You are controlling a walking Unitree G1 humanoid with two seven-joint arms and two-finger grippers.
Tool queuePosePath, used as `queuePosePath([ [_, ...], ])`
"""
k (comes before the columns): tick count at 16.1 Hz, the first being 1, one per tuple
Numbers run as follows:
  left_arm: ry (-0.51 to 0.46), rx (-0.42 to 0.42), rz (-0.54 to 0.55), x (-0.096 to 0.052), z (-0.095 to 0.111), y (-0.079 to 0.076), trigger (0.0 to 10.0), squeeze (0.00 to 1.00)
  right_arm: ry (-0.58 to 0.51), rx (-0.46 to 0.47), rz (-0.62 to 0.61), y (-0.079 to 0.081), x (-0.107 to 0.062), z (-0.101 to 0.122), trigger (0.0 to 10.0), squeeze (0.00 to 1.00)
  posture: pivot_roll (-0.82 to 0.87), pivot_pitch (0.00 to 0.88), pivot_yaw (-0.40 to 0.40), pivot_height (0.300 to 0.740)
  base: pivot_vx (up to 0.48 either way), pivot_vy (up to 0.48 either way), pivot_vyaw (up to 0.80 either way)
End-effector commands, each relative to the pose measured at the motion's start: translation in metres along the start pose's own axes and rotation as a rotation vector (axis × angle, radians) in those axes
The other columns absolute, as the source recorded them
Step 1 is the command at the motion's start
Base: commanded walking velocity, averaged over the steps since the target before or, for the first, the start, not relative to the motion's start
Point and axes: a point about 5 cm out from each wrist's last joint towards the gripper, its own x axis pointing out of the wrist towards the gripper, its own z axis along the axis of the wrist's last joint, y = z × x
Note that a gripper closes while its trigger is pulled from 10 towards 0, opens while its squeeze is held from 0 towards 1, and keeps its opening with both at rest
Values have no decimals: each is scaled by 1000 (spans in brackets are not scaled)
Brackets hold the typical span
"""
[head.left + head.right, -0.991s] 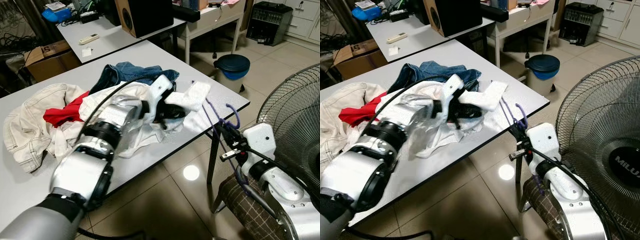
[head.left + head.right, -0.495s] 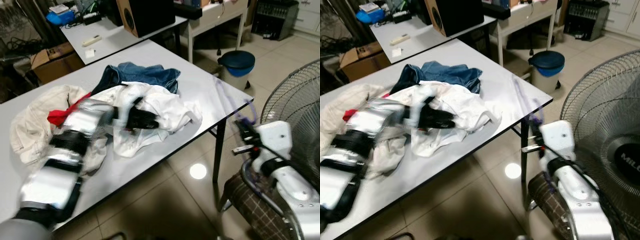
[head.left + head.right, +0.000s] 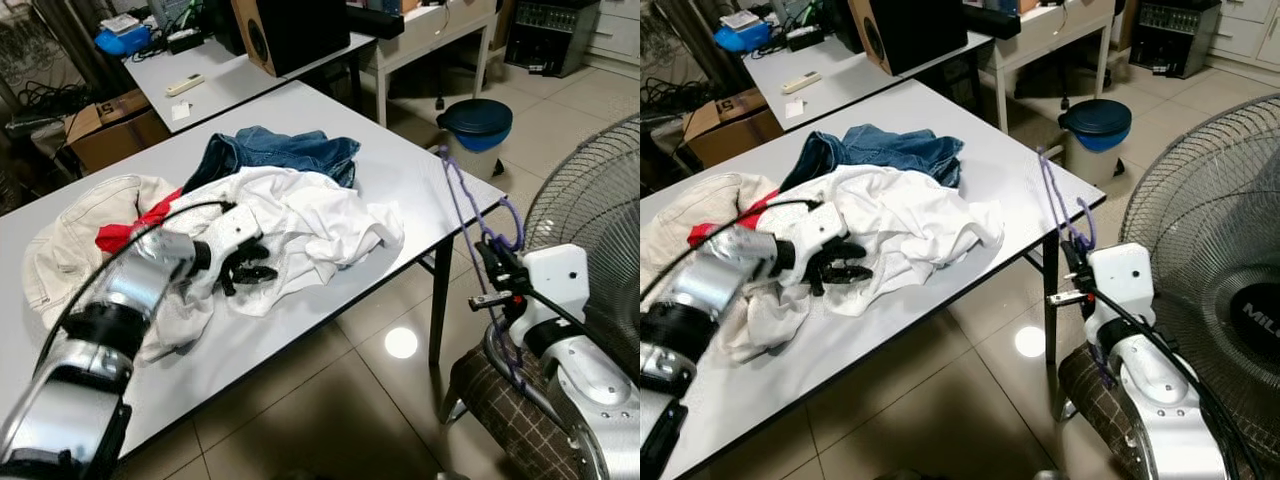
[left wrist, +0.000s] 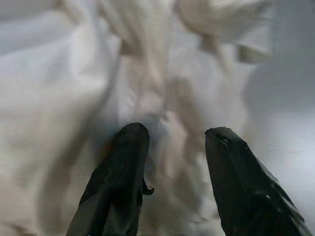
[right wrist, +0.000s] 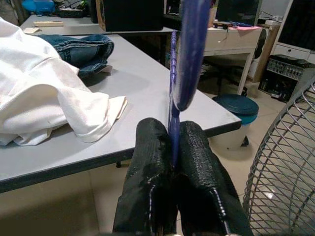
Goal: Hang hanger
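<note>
Beside the right gripper (image 3: 490, 262): grey table (image 3: 400, 175) with its corner just ahead of the fingertips, tiled floor below, blue-lidded bin (image 3: 475, 125) beyond, fan grille (image 3: 590, 200) to its right. Right arm is bent low off the table edge, fingers pressed together, pinching the purple hanger (image 5: 184, 64). Hanger is thin, standing upright from the fingers, shoulder end up. Left gripper (image 4: 172, 142) is stretched over the table, fingers spread, tips on the white shirt (image 3: 310, 215); jeans (image 3: 275, 150) lie further back.

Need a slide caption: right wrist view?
Right tool shut on purple hanger beside the grey table.
</note>
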Motion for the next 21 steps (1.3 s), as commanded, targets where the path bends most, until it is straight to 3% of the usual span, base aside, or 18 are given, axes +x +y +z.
queuePosePath([
  [1,-5,4,121,-6,-3,7,10000,0,-54,3,22,5,1,10,10000,0,-139,0,240,740,0,0,0],
  [3,-62,-14,226,-10,-1,10,10000,0,-55,7,29,8,1,10,10000,0,-136,0,238,740,0,0,0],
  [6,-234,-28,325,-15,10,2,10000,0,-60,16,50,13,3,11,10000,0,-127,0,233,740,0,0,0],
  [9,-283,-48,350,-11,10,-4,10000,0,-66,21,60,15,5,12,10000,0,-117,0,221,740,0,0,0],
  [10,-258,-25,345,-8,6,-8,10000,0,-68,20,68,16,7,13,10000,0,-117,0,220,740,0,0,0],
  [11,-233,-1,363,-7,5,-8,7647,0,-70,20,70,16,7,13,10000,0,-116,0,219,740,0,0,0],
  [12,-231,-5,410,-7,5,-7,0,0,-72,19,68,15,7,14,10000,0,-118,0,221,740,0,0,0],
  [21,-351,-53,405,-2,20,-13,0,0,-77,27,65,17,8,15,10000,0,-117,0,227,740,0,0,0],
])
